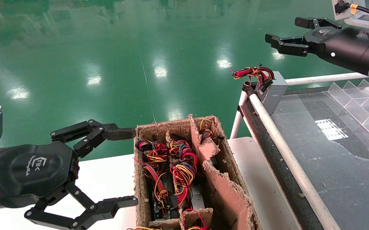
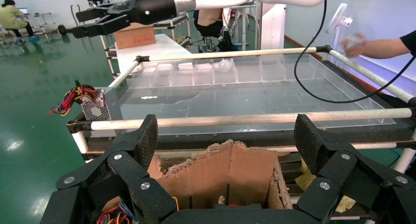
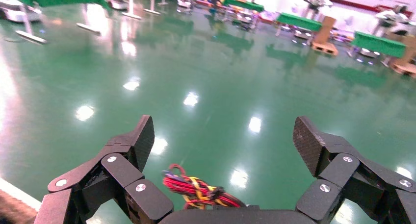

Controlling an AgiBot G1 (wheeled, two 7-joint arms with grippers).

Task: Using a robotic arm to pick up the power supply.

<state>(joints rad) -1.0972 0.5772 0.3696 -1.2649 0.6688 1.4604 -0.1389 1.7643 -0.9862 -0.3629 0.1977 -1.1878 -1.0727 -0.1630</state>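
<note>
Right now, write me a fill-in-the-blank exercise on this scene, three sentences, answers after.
1. The left gripper hovers beside the cardboard box with its fingers ____.
2. The grey power supply sits at the corner of the conveyor table, below the ____ gripper.
3. The compartments of the cardboard box hold bundles of coloured ____.

Missing words: open; right; wires

Left hand (image 1: 130, 169) raised with fingers spread; right hand (image 1: 283, 35) raised, fingers apart.
</note>
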